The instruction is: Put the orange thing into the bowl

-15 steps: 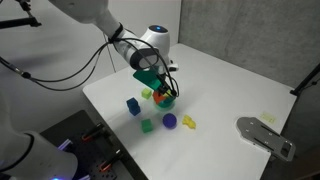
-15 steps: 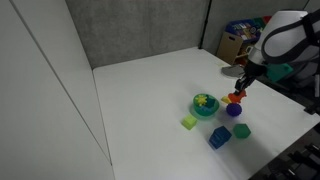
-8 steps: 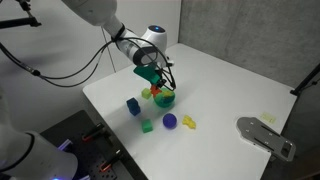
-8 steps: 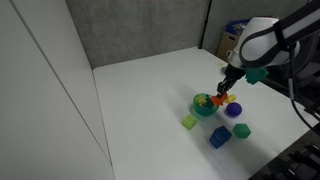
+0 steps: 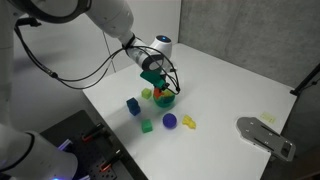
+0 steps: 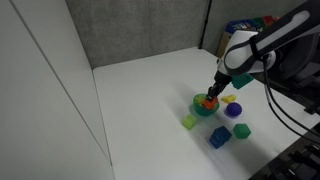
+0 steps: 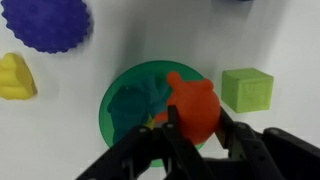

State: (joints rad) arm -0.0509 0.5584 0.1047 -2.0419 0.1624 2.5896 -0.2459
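Observation:
My gripper [image 7: 198, 125] is opening around the orange thing [image 7: 193, 105], a chunky orange-red toy, just above the green bowl [image 7: 120, 95]. The toy overlaps the bowl's right rim in the wrist view. In both exterior views the gripper [image 6: 212, 93] [image 5: 160, 88] hangs right over the bowl [image 6: 203, 107] [image 5: 165, 99], with the orange toy [image 6: 208, 99] at its fingertips. A teal piece and a bit of yellow lie inside the bowl. Whether the toy touches the bowl cannot be told.
Around the bowl on the white table lie a green cube [image 7: 247, 89] [image 6: 188, 121], a purple spiky round piece [image 7: 45, 22] [image 6: 234, 110], a yellow piece [image 7: 15, 78] [image 6: 230, 99], and a blue block [image 6: 219, 136]. A grey metal plate [image 5: 265, 136] lies near a table corner.
The gripper has moved with the orange toy from beside the bowl to over it and come down closer to its rim.

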